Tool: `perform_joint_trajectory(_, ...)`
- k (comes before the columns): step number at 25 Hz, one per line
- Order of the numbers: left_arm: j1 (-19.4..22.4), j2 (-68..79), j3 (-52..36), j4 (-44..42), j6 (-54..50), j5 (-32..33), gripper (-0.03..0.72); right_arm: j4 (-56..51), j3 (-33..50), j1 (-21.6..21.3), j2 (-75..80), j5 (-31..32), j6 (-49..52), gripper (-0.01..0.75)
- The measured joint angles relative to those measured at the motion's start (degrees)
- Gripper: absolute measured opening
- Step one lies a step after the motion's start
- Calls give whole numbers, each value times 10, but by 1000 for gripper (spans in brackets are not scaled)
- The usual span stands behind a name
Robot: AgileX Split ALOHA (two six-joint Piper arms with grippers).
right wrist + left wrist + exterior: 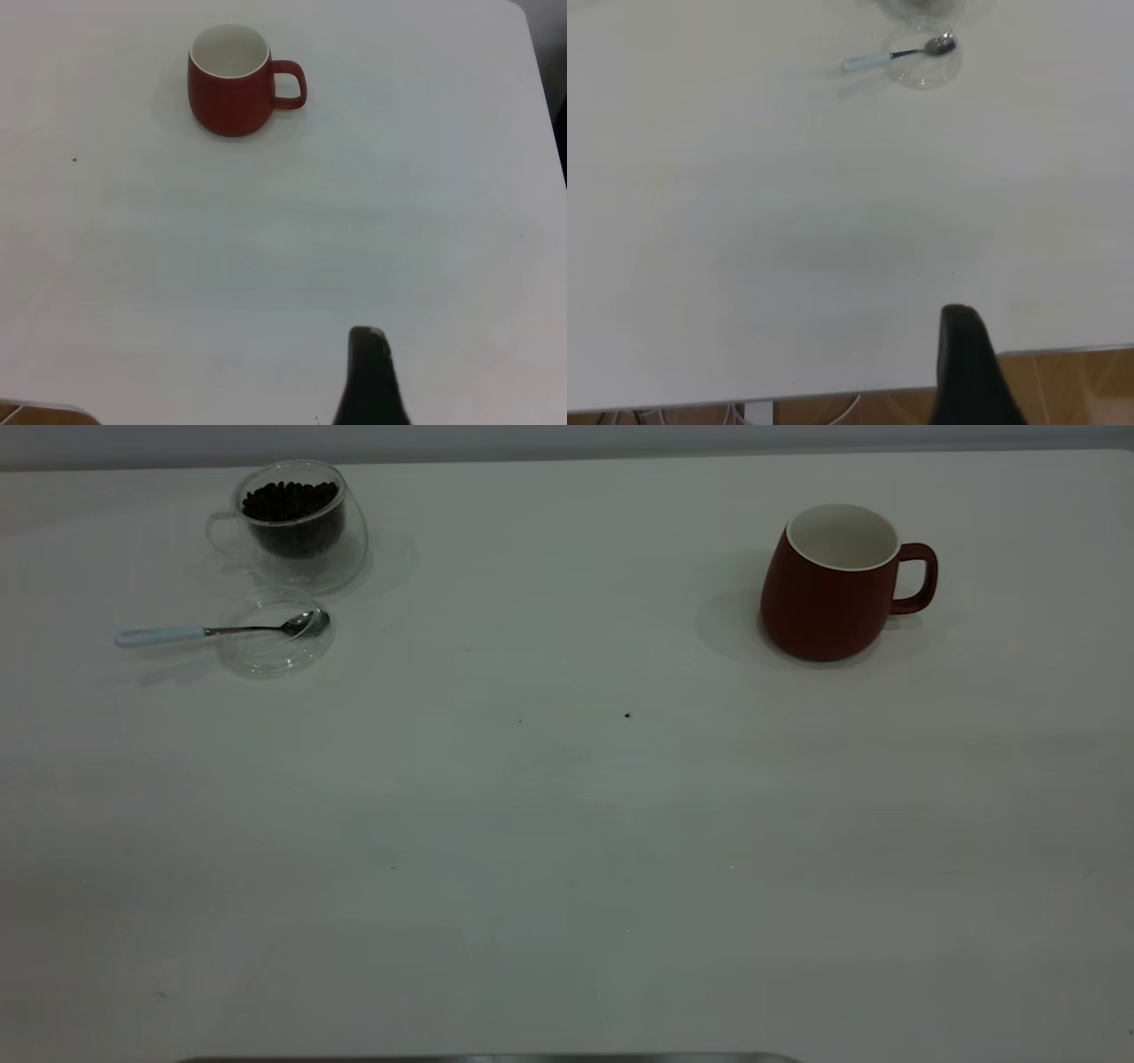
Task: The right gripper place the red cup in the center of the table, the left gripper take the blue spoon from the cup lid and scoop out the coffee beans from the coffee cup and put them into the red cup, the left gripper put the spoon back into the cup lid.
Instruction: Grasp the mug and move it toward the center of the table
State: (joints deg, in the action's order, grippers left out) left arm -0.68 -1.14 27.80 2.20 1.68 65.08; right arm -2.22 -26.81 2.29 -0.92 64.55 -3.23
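My left end effector and right end effector hang at the near edge of the smooth white bench; whether their fingers are apart I cannot tell. Wide bare room lies ahead. Far right stands the rounded red cup; far left, the blue spoon rests on the clear cup lid, just before the glass coffee cup of coffee beans.

- A large white tabletop is filling almost all of the exterior view, with a few tiny dark specks lying near its middle.
- A pale grey wall is running along the far edge of the tabletop.
- Soft, even light is falling from above and casting faint shadows on the surface.
- A wooden-toned floor is showing beyond the table edge in the left wrist view.
- Pale cables are hanging under that edge.
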Motion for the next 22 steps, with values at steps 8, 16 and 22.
perform_joint_trajectory(8,0,0,0,0,0,0,501,0,0,0,0,0,0,586)
perform_joint_trajectory(16,0,0,0,0,0,0,501,0,0,0,0,0,0,586)
perform_joint_trajectory(22,0,0,0,0,0,0,501,0,0,5,0,0,1,558)
